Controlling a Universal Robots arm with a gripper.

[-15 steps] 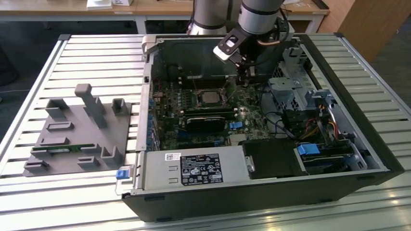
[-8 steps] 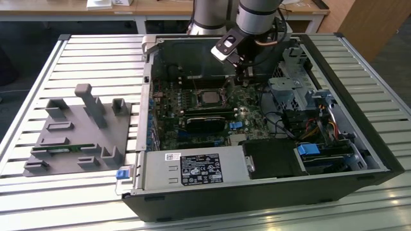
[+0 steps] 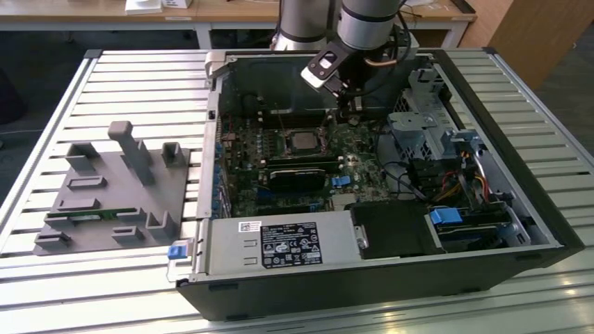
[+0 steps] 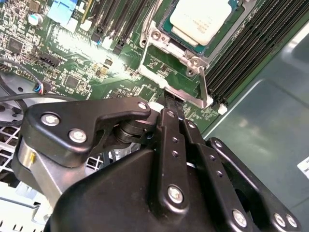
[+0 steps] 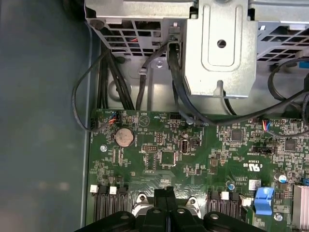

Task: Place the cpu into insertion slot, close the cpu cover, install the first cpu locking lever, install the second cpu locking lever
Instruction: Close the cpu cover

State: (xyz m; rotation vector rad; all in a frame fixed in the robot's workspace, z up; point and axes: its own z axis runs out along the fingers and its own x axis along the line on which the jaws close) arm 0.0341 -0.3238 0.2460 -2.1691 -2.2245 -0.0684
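The cpu point(image 4: 200, 19) point(image 3: 304, 141) lies flat in the insertion slot point(image 4: 166, 35) on the green motherboard, its pale metal face up. The cpu cover point(image 4: 189, 100), a silvery frame with a cut-out centre, is swung open away from the slot. My gripper point(image 4: 170, 100) point(image 5: 166, 192) point(image 3: 351, 108) hangs inside the case just to the right of the slot, and its black fingers point(image 4: 166, 130) are pressed together. Their tips touch the cover's free edge. I cannot tell whether the thin plate is pinched between them.
Black memory slots point(image 4: 251, 53) run beside the slot. A metal drive cage point(image 5: 219, 53) with black cables point(image 5: 178, 72) stands to the right of the gripper. The power supply point(image 3: 278, 243) fills the case's near side. A grey fixture point(image 3: 111, 188) sits on the slatted table at the exterior view's left.
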